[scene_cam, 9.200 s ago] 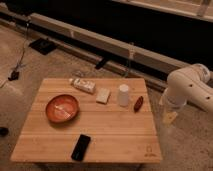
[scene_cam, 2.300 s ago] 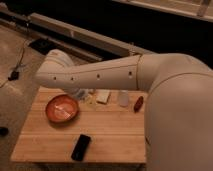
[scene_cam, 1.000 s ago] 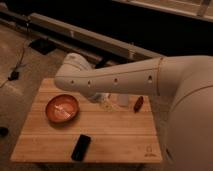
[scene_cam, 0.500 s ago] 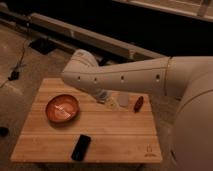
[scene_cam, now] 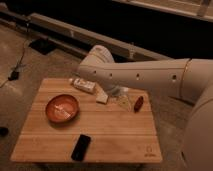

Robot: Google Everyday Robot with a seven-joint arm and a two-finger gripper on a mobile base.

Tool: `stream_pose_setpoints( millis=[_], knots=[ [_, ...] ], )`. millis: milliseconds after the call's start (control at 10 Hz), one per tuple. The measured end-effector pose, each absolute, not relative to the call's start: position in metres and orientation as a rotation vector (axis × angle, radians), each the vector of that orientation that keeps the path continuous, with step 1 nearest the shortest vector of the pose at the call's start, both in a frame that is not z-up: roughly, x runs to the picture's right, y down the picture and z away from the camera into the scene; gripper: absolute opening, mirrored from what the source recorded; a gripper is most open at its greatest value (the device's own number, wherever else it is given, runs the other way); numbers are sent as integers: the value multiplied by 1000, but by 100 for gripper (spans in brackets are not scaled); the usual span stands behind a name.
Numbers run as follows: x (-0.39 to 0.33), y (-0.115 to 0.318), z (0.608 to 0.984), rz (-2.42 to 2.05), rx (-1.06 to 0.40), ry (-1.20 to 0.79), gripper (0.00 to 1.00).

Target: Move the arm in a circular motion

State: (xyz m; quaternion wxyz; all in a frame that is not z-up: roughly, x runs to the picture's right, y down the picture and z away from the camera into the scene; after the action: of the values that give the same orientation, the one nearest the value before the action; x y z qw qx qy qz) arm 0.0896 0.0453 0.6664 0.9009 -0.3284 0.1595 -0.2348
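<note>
Camera view, looking down on a low wooden surface (scene_cam: 115, 142): the arm (scene_cam: 145, 75), glossy cream-white and built of thick tube segments dotted with dark screw holes, reaches in from three o'clock, bends sharply above the surface's twelve o'clock edge and drops toward the middle of its back half. The gripper (scene_cam: 119, 94) sits at that low end, well above the boards and, in the view, close beside a pale cup (scene_cam: 124, 103); whether it is spread or closed cannot be told, and nothing is seen held in it. A red oblong item (scene_cam: 138, 103) lies at two o'clock of the surface. A wrapped packet (scene_cam: 84, 85) lies near twelve, with a pale wedge (scene_cam: 102, 97) just below it. An orange bowl (scene_cam: 62, 108) stands at ten o'clock, and a black phone (scene_cam: 81, 147) rests near the six o'clock edge. By its look the arm is heavy, rigid and slick-skinned, so it should sweep as stiff links and carry momentum rather than flex. The task appears to call for no hold on anything: the circle would be driven from the arm's own joints. With the cup and the wedge standing below, a low loop could knock them.
</note>
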Motion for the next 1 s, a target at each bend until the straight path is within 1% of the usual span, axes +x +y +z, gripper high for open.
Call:
stream_pose_setpoints(
  millis=[300, 600, 800, 1000],
  knots=[
    [120, 40, 672, -438, -695, 349, 65],
    [149, 32, 686, -399, -711, 366, 65],
    [166, 20, 706, -384, -713, 365, 65],
    [165, 12, 723, -391, -706, 351, 65]
  ],
)
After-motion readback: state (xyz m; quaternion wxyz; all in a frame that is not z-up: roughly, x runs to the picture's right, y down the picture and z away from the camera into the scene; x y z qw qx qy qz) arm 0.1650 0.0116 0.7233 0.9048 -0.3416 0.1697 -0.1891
